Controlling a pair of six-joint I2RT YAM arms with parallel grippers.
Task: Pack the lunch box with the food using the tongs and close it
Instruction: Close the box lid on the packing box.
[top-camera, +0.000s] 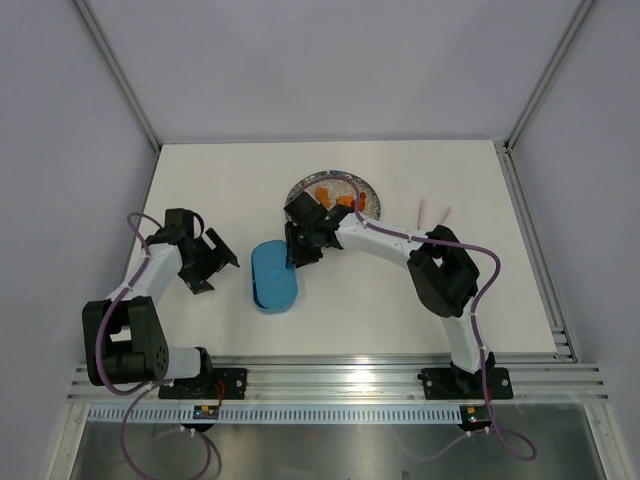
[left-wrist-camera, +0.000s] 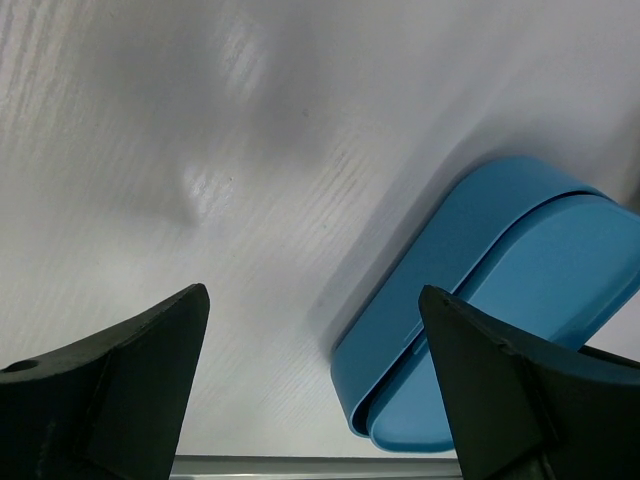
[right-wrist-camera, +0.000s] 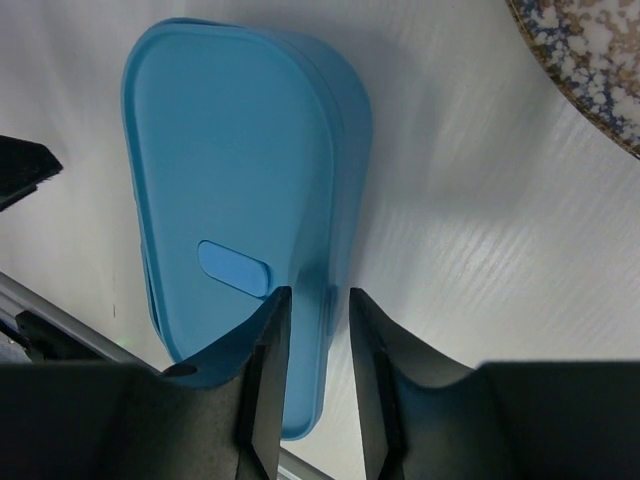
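Two jobs here, I judge: steady the base and pry the lid up evenly. The left end effector gapes wide and empty beside the lunch box. The right end effector hovers narrowly parted over its rim, holding nothing. The box lies shut mid-counter, toward the near edge, smooth blue, rounded-oblong.

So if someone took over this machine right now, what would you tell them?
Left fingers: wide open, empty, beside the lunch box.
Right fingers: narrowly apart at the box's edge; whether they grip it is unclear.
Lid sits on the box.
Orange food is on the plate; the tongs lie on the table right of it, untouched.
Done: nothing visibly packed.
Left: take the lid off, pick up the tongs, move the food, close.
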